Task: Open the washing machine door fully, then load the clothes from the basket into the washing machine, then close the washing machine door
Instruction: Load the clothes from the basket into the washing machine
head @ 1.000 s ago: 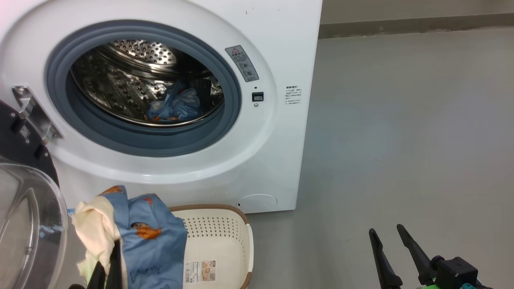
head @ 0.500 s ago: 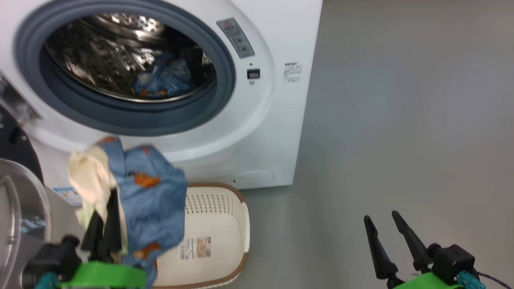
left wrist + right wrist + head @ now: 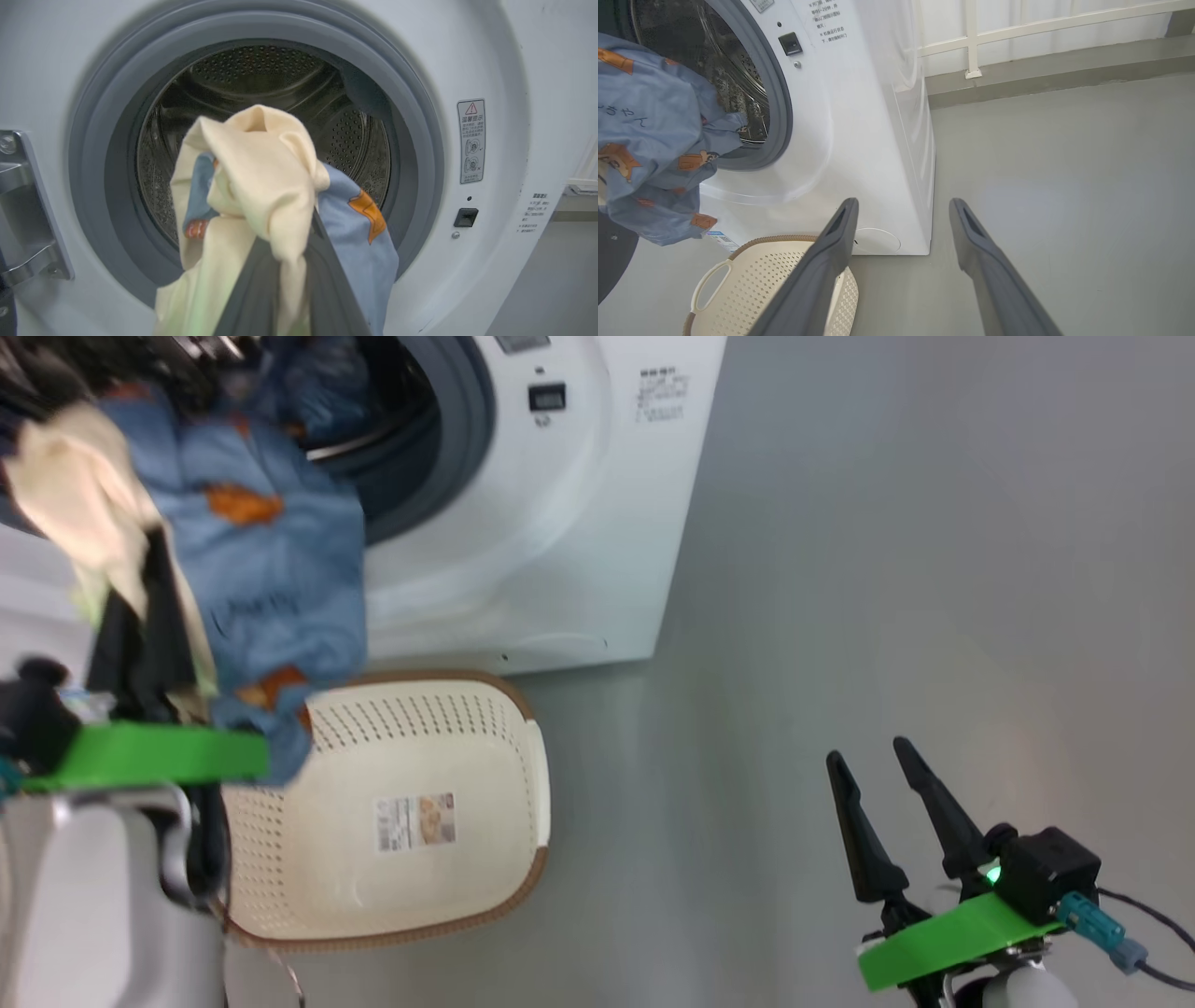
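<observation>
The left gripper (image 3: 289,228) is pinching its dark fingers shut on the cream and orange-marked light blue clothes (image 3: 261,154), holding them at the steel drum (image 3: 280,79) mouth of the white front-loading washing machine (image 3: 560,523). Below, the cream perforated plastic basket (image 3: 467,737) is showing its label sticker (image 3: 415,821). The right gripper (image 3: 903,205) is hanging with its fingers spread, gripping nothing.

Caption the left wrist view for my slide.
Left gripper holds cream and blue clothes before the open washing machine.
</observation>
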Robot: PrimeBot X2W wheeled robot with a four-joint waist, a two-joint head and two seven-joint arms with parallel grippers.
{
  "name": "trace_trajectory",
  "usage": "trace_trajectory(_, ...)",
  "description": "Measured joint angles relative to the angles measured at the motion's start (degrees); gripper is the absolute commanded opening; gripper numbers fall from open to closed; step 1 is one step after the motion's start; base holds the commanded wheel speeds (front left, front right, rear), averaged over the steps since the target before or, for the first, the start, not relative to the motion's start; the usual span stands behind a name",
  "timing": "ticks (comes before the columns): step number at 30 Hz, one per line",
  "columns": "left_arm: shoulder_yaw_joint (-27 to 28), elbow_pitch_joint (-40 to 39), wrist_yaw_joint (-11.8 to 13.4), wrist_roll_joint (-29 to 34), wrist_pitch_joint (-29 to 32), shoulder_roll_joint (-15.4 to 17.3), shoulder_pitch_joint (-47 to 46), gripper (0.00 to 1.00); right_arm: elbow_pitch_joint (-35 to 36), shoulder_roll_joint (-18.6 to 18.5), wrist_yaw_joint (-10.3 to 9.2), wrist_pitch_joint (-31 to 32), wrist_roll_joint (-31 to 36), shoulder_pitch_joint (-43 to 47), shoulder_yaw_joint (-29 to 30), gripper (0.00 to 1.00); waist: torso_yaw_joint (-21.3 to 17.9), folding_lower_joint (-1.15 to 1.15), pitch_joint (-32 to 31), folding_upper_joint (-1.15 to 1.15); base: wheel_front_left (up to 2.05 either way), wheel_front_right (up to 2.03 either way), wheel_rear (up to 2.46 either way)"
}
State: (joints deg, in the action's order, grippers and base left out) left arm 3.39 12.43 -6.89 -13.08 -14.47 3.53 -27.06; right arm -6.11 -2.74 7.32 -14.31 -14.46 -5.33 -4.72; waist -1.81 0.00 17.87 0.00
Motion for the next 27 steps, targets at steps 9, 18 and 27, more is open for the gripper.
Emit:
trace_trajectory(9, 1.47, 7.47, -0.41, 0.73, -0.07, 2.85, -14.28, 0.0, 1.12, -0.05, 0.0, 0.0, -0.33, -3.61, -0.13, 1.0, -1.77, 0.0, 7.44, 0.0, 0.0, 0.0, 0.0)
trace_trajectory(18, 4.09, 16.96, -0.37, 0.4, -0.24, 5.36, -30.22, 0.0, 1.49, -0.11, 0.0, 0.0, -0.89, -7.0, -1.16, 1.0, -3.26, 0.0, 15.09, 0.0, 0.0, 0.0, 0.0)
trace_trajectory(27, 2.2, 29.92, -0.36, 0.97, 3.65, 8.1, -41.6, 0.0, 1.46, -0.16, 0.0, 0.0, -2.98, -9.33, -3.37, 1.0, -4.99, 0.0, 21.62, 0.0, 0.0, 0.0, 0.0)
